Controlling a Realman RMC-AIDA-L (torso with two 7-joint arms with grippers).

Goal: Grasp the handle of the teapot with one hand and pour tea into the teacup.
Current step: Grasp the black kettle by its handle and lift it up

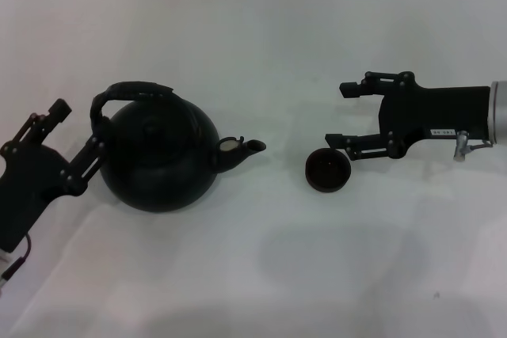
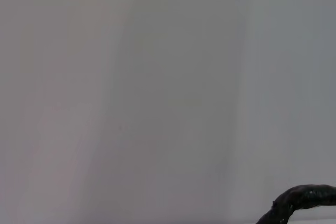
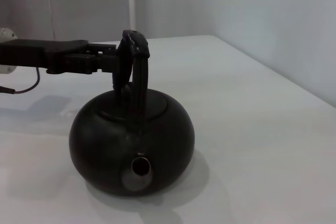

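Teapot (image 1: 162,160) is sitting upright on the white table (image 1: 261,275), its spout (image 1: 245,148) pointing toward the right gripper (image 1: 344,114) and its handle (image 1: 131,93) arching up over the lid. The left gripper (image 1: 79,128) is standing wide open just beside the pot, at the handle's end farthest from the spout: one finger (image 1: 89,160) is lying against that end of the handle and the pot's shoulder, while the other finger (image 1: 47,120) is sticking out well clear, so nothing is being clamped. In the left wrist view only a rough dark piece of the handle is showing. The right gripper is also spread wide, holding nothing, with its nearer finger (image 1: 348,144) reaching just over the rim of the teacup (image 1: 328,170) (whether it is touching, I cannot tell). The teacup is resting between the spout and that gripper.
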